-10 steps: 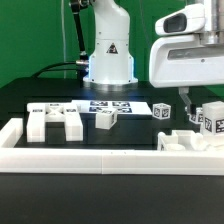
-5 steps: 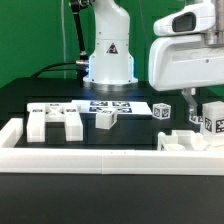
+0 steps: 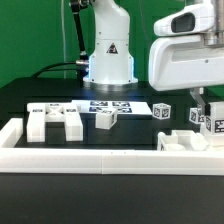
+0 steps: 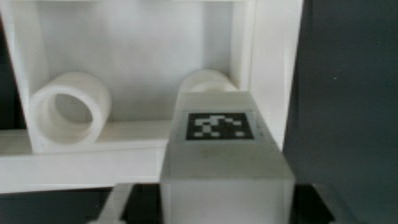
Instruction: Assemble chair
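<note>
My gripper [image 3: 204,104] hangs at the exterior view's right and is shut on a white chair post [image 3: 206,120] with square tags. In the wrist view the post [image 4: 221,140] runs out from between the jaws of the gripper [image 4: 222,205], tag facing the camera. Its far end is over a white chair part with a round hole [image 4: 68,105]. That part [image 3: 183,142] lies just under the post. A blocky white chair piece [image 3: 55,120] lies at the left. Two small tagged pieces [image 3: 107,118] [image 3: 162,110] lie mid-table.
A long low white border frame [image 3: 100,157] runs along the front and up the left side. The marker board [image 3: 105,104] lies flat behind the small pieces. The robot's base [image 3: 108,50] stands at the back on the black table.
My gripper has turned slightly in place. The other parts have not moved.
</note>
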Controlling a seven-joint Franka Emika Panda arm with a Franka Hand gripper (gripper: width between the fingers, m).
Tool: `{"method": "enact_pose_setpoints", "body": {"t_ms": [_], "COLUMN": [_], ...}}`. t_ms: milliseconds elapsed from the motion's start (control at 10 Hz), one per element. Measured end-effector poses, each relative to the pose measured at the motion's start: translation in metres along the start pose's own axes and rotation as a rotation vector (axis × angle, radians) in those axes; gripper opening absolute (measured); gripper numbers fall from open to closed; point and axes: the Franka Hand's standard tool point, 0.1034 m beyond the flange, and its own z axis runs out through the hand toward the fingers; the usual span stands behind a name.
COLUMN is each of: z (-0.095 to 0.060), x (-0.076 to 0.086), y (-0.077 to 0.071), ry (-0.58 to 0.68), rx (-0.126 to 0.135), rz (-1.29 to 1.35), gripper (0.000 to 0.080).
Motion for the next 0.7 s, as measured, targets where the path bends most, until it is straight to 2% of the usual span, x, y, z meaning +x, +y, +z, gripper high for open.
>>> {"method": "enact_pose_setpoints", "body": {"t_ms": [300, 700], "z": [0.0008, 0.002], "x": [-0.0004, -0.0018], "y": [0.0002, -0.0012], "ry": [0.008, 0.014], "rx": [-0.018, -0.026], "rz": [0.467, 0.963], "gripper": [0.0289, 0.029]}}
